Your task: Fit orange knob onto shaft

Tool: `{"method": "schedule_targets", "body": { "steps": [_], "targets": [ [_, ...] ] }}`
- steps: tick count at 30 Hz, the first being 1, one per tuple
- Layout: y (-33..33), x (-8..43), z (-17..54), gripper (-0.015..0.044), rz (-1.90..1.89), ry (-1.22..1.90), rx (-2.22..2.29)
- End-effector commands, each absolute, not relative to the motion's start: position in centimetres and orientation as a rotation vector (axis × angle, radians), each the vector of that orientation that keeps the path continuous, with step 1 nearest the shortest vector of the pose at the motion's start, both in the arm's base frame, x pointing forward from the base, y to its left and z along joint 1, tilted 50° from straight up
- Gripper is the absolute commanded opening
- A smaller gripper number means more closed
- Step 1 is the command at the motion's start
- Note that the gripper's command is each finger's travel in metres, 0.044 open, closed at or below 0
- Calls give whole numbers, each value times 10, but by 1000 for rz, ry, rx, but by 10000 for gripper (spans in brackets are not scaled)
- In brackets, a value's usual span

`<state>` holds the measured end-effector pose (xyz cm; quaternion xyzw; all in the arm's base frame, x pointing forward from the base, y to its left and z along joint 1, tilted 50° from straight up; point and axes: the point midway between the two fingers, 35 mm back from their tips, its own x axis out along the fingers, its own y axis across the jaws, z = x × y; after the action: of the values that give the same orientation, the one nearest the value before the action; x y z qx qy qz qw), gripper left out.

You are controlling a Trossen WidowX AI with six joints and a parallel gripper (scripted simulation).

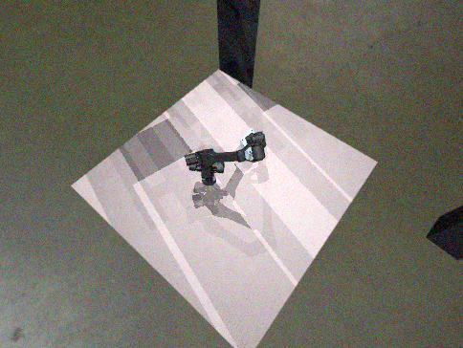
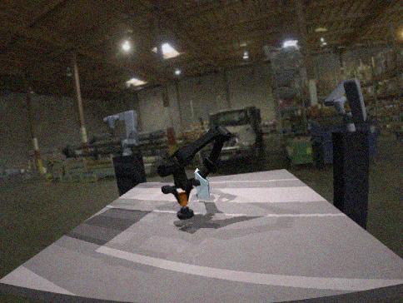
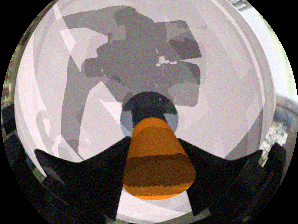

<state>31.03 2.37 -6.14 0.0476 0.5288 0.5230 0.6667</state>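
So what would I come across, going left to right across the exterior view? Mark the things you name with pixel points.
Left dark stand (image 1: 238,43) (image 2: 130,172) → orange knob (image 2: 183,199) (image 3: 157,140) → pale blue piece (image 1: 248,153) (image 2: 203,189) → truck (image 2: 246,135) → green bin (image 2: 301,151) → right dark stand (image 1: 447,234) (image 2: 350,175). I've left out what overlaps these.
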Motion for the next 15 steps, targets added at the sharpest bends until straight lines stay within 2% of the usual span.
{"method": "schedule_targets", "body": {
  "steps": [1, 15],
  "targets": [
    [24, 310, -62, 0, 1212, 1158, 66],
    [26, 309, -64, 0, 1212, 1158, 66]
  ]
}}
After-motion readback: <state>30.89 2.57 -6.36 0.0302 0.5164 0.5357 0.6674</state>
